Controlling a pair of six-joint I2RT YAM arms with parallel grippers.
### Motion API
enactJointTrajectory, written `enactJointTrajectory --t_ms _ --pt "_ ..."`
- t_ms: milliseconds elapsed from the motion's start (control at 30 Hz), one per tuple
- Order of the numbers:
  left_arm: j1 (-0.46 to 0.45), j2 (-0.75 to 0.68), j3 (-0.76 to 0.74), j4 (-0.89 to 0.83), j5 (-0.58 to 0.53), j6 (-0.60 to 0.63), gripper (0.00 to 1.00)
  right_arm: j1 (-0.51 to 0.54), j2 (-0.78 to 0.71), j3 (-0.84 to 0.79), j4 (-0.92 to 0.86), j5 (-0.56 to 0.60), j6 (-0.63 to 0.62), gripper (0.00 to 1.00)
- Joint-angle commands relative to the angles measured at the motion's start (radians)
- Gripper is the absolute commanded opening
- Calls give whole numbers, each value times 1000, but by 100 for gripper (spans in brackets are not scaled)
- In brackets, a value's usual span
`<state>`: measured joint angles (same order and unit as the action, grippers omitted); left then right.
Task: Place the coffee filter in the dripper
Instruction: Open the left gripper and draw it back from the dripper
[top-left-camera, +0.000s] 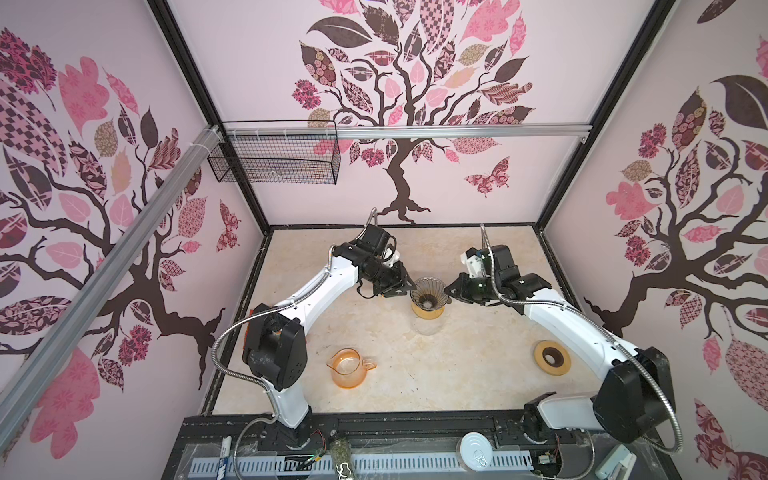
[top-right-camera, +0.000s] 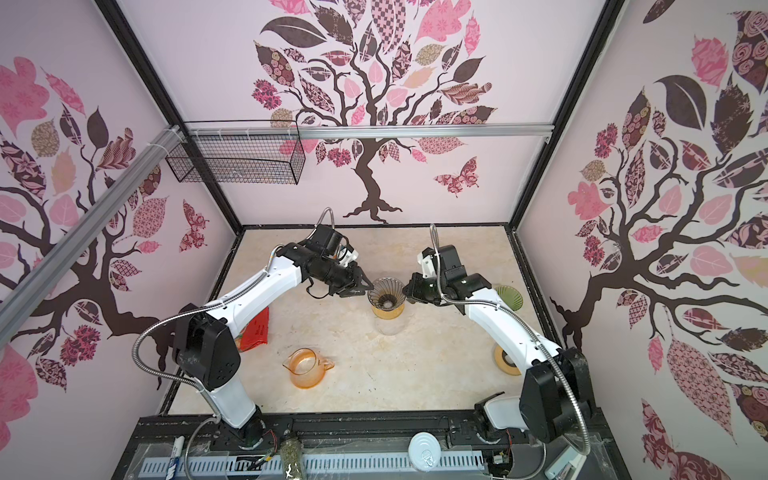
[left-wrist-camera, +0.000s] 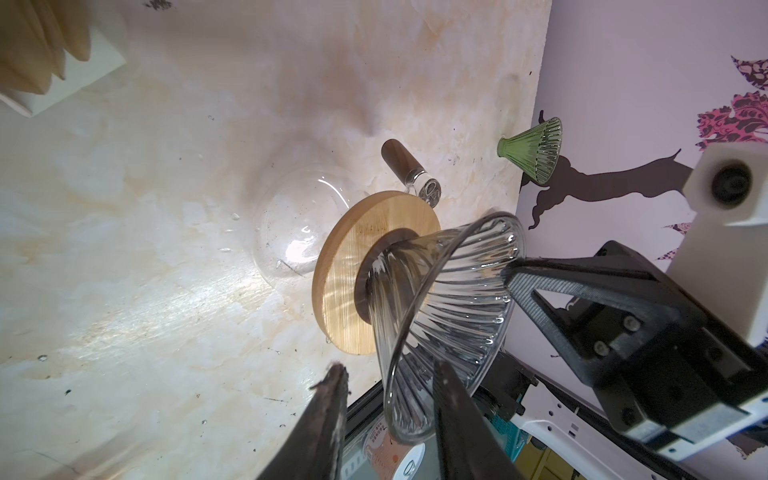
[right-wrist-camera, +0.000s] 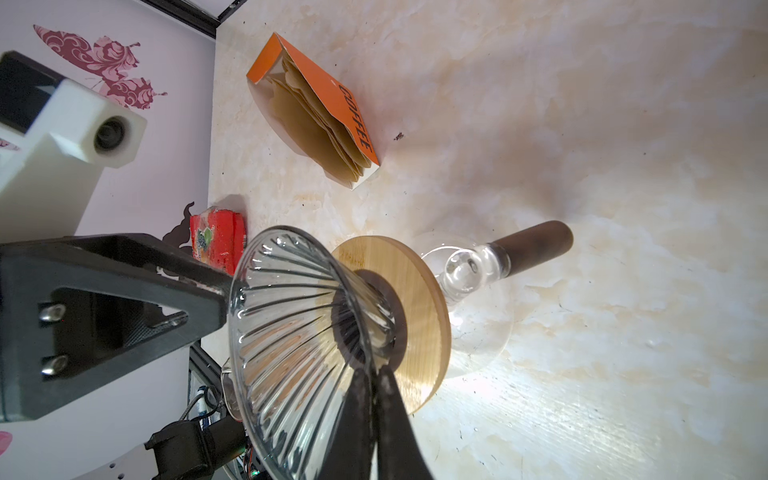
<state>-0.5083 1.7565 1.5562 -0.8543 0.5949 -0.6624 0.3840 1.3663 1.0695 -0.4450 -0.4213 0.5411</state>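
Along the left wall lies a red packet; on that side of the table too, as I judge from the wrist views alone, stands the orange box marked COFFEE, with the brown coffee filters fanned inside it. None is out of the box, so the task's own thing sits well apart from its goal and neither arm is near it. Nearer the front edge stands an orange jug, apart from the rest. Moving toward the middle, the left gripper is at the rim of the dripper; its fingers are spread, the glass edge passes between them, and they clamp nothing. The dripper itself is seated upright on its wooden collar over the clear carafe, and its ribbed cone is empty, with no paper in it. At its other side the right gripper has its fingers pressed together, and from its own wrist view they appear to pinch the cone's thin wall, one inside and one outside. Further right lie a wooden ring and a green glass cone. By my reckoning the receiving end is ready, but fetching a filter, carrying it over and seating it all remain
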Motion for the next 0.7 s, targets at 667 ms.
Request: enactJointTrajectory --t_ms 667 --pt "37 -77 19 -40 -40 53 39 9 32 113 -133 33 -32 20"
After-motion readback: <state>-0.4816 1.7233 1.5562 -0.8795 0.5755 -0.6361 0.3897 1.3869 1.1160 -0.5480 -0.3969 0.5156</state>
